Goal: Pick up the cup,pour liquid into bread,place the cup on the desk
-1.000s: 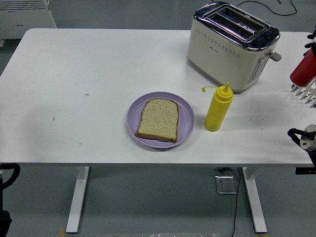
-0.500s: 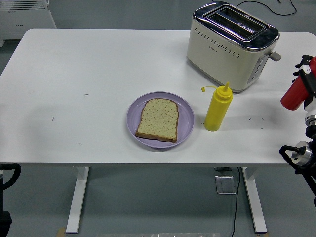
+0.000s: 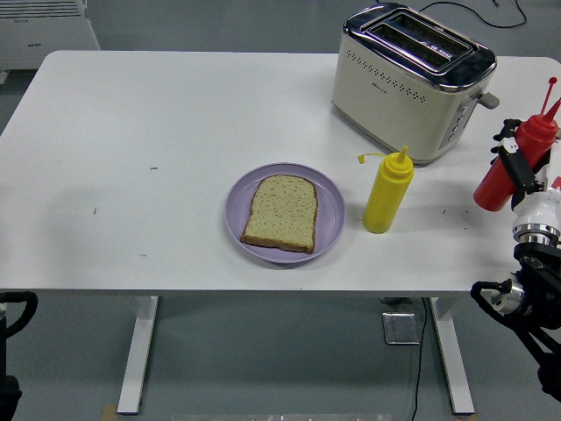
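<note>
No cup shows. A red squeeze bottle [image 3: 504,175] leans at the table's right edge, its nozzle pointing up and right. My right hand [image 3: 513,162] is shut on its middle, black fingers wrapped around it. The bottle's base is near the table top; I cannot tell whether it touches. A slice of brown bread [image 3: 280,212] lies flat on a lilac plate [image 3: 331,210] at the table's centre front, well left of the hand. A yellow squeeze bottle [image 3: 387,193] stands upright between plate and hand. Only a bit of my left arm [image 3: 13,307] shows, at the lower left below the table edge.
A cream and chrome toaster [image 3: 412,79] stands at the back right, just behind the yellow bottle and left of the red one. A white cabinet [image 3: 44,26] sits beyond the table's far left corner.
My right hand has brought the red bottle in from the right edge, leftward and lower. The bottle has kept its base down and to the left. Bread, plate and yellow bottle have not moved.
</note>
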